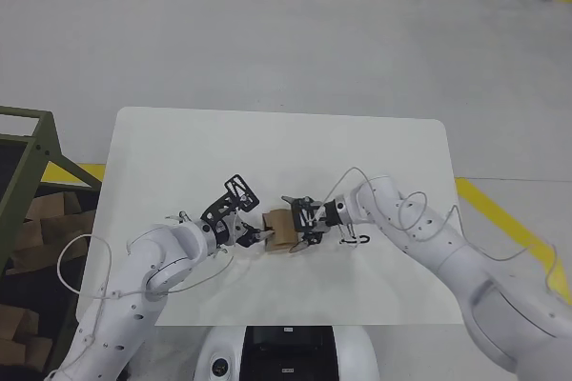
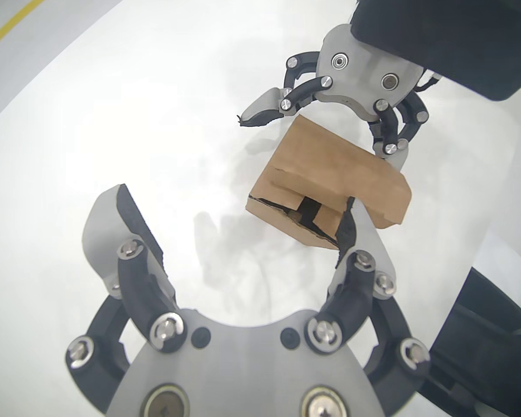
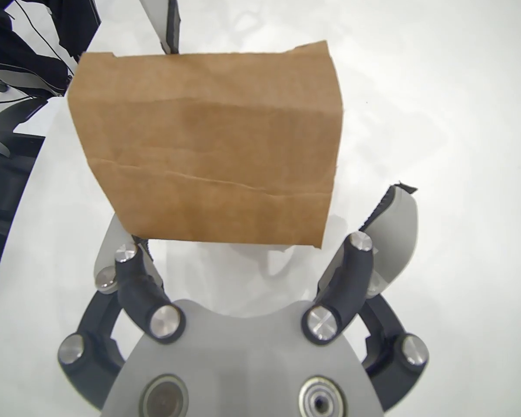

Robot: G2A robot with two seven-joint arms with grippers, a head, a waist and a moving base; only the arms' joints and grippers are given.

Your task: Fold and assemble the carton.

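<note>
A small brown carton lies on the white table between both grippers. Its end toward my left gripper has partly folded flaps with dark gaps. The left gripper is open; one fingertip touches that flapped end, the other stands well off to the side. My right gripper is open at the carton's opposite end. One right finger rests against the carton's side, and the other finger is apart from it.
A green-framed bin holding cardboard pieces stands off the table's left side. The table's front edge runs well behind both grippers. Bare tabletop stretches toward the far side.
</note>
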